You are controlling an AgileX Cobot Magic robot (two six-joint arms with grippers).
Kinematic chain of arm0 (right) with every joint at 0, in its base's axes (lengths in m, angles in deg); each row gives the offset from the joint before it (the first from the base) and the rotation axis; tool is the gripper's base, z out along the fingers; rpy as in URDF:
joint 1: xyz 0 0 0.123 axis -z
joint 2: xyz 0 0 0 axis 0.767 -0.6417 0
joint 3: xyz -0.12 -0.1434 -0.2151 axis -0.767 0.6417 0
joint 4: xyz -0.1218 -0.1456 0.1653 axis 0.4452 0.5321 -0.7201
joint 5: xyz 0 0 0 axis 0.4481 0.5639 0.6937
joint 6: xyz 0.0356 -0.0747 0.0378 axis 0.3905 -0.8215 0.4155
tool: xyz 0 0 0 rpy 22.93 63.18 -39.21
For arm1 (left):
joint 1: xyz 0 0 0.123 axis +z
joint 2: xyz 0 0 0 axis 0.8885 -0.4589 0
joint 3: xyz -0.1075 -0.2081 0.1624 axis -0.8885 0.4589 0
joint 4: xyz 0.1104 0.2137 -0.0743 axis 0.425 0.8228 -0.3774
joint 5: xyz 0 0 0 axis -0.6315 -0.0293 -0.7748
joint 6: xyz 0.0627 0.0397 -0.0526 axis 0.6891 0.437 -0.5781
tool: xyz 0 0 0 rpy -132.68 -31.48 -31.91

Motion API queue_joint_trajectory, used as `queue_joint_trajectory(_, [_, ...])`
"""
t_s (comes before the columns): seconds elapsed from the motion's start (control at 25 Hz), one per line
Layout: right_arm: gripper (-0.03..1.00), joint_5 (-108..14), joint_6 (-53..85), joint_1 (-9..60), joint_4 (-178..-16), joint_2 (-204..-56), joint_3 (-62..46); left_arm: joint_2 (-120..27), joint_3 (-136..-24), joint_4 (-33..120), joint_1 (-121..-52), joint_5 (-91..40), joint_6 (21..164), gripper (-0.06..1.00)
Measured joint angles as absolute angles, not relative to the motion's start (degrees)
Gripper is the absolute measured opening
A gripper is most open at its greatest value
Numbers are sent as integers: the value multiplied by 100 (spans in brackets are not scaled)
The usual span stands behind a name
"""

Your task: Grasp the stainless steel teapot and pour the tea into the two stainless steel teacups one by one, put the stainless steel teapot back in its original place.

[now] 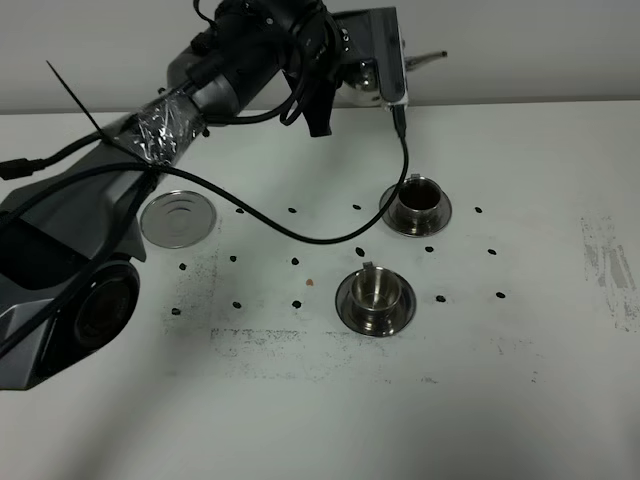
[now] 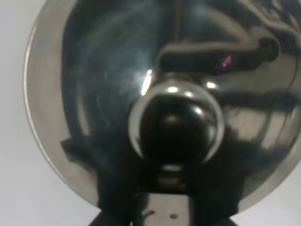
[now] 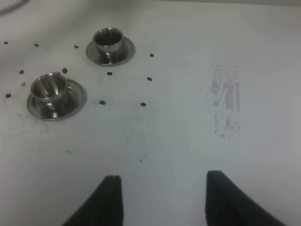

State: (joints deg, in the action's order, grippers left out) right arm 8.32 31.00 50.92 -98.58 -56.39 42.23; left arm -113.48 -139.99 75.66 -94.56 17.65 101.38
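The left gripper [image 2: 164, 213] clamps the shiny, dome-lidded stainless steel teapot [image 2: 89, 99]; the right gripper [image 3: 163, 178] gapes above the scuffed counter [image 3: 188, 122].

table [image 1: 520, 400]: white | black dots [image 1: 295, 262]: scattered grid | scuff marks [image 1: 610, 265]: near right edge | brown speck [image 1: 310, 283]

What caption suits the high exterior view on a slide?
Left arm's end effector holds the shiny steel teapot aloft beyond two small steel cups on saucers; one round steel saucer lies bare.

Teapot [image 2: 94, 99] was mirror-polished steel. Far teacup [image 1: 419, 198], near teacup [image 1: 375, 288], bare saucer [image 1: 178, 218] were shiny steel. Table [image 1: 300, 420] was matt white, scuffed. Arm wrap [image 1: 160, 127] was crinkled, silvery, glossy.
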Motion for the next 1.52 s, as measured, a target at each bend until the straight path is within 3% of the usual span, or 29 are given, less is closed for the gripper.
queue_joint_trajectory(0.28, [39,832,3100,5092,-9858,-5639,4223,-11146,-14004,7221,-9426,3182,7993,18])
queue_joint_trajectory(0.96, [39,832,3100,5092,-9964,-5639,4223,-11992,-13999,6695,-9370,3692,7748,18])
queue_joint_trajectory(1.52, [32,832,3100,5092,-10011,-5639,4223,-11864,-13999,6695,-9363,3830,7729,18])
